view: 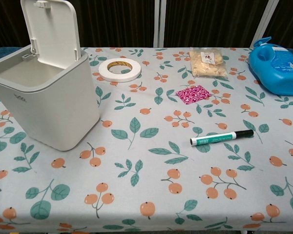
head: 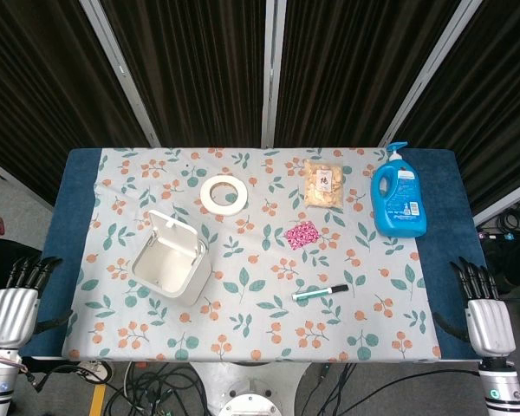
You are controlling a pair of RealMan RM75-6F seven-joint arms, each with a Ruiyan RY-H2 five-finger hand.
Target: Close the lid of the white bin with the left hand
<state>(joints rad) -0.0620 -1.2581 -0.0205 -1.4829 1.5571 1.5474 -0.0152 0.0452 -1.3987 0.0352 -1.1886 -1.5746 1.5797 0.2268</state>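
While its lid (view: 52,30) stands straight up, the white bin (head: 172,262) sits on the left part of the table (head: 78,186), on a cloth (head: 243,286) with leaves and orange berries on it. The bin is a boxy tub with round corners. Its top is open. The lid is joined to the back edge and leans back just a little. From above and from the front you can see inside the bin, and what shows of it is plain white with nothing in it.

Just behind the bin, a bit to the right, a ring of tape (head: 224,194) lies flat. Farther right a small pink packet (head: 301,234) lies on the cloth. Behind that is a clear bag (head: 325,185) with pale lumps of food in it. A marker (head: 321,293) with a black cap lies near the front, to the right of the bin and well apart from it. At the far right a blue bottle (head: 399,199) with a pump top lies on its back. You cannot tell how full it is.

The left hand (head: 16,303) is off the table by the front left corner, near the bin but not touching it. Its fingers are straight and a little apart, and it holds nothing. The right hand (head: 485,314) is by the front right corner, far from the bin. Its fingers are straight and apart too, holding nothing.
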